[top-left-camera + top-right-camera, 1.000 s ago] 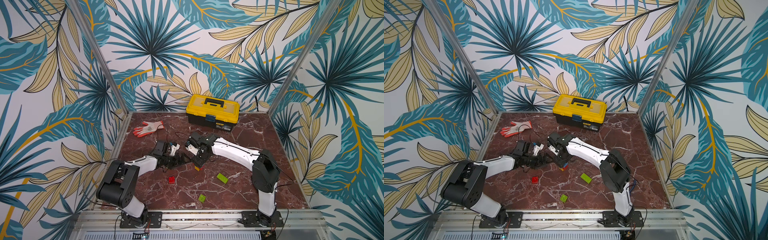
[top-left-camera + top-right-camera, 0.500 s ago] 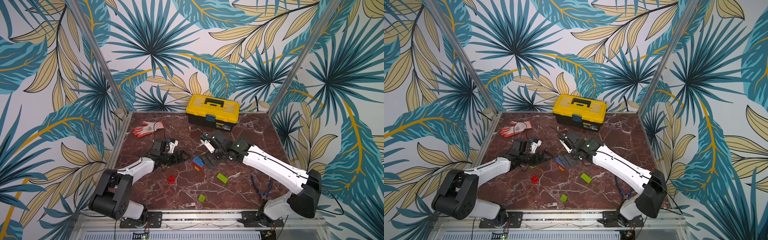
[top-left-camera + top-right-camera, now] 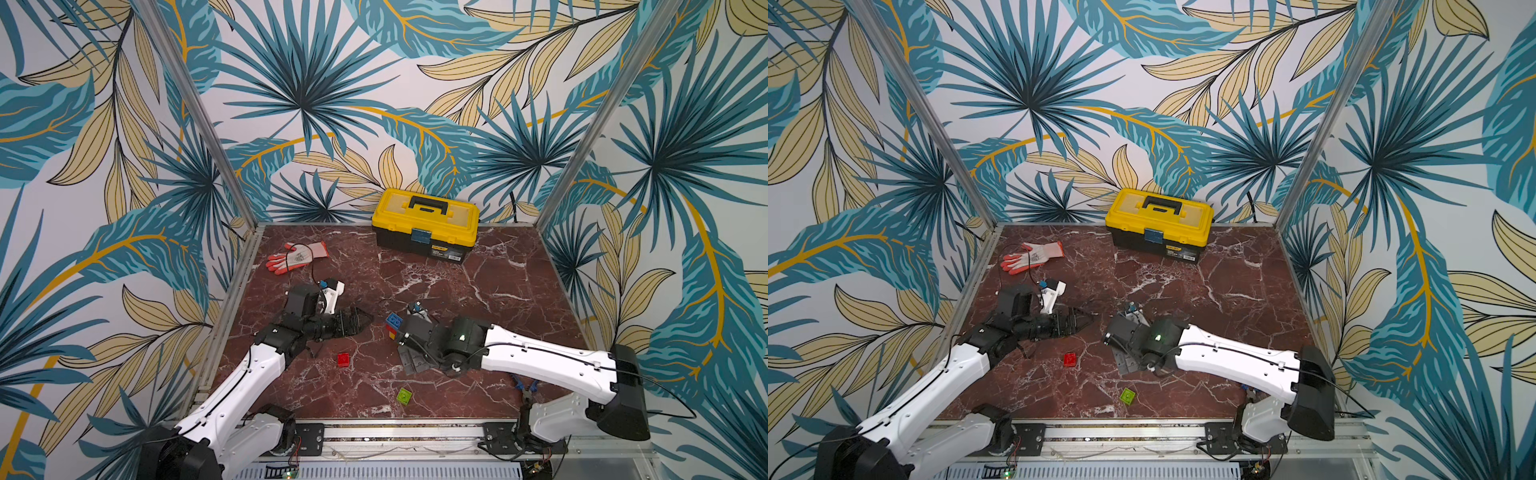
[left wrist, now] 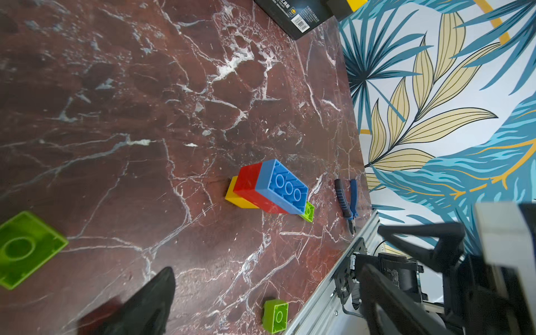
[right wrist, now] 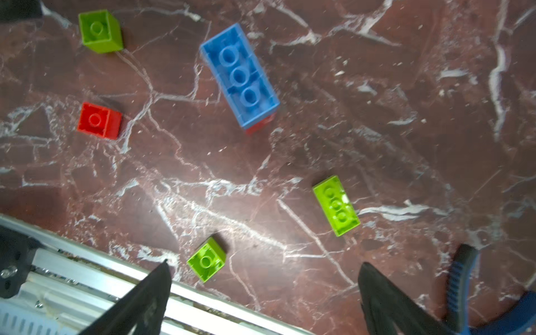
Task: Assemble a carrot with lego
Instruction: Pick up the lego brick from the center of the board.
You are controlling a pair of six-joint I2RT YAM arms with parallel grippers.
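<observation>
White barcode sticker (image 4: 300,21) on the black base of the yellow toolbox (image 3: 424,224) at twelve o'clock, print too small to read, nothing else legible

Leaf-patterned walls (image 3: 311,83), red marble tabletop (image 3: 498,270)

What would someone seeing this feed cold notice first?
The yellow toolbox against the back wall stands out first, bright on the dark marble table. Then comes the blue, red and yellow brick stack mid-table, close beside the right arm's wrist, with a loose red brick and a green brick nearer the front rail.
</observation>
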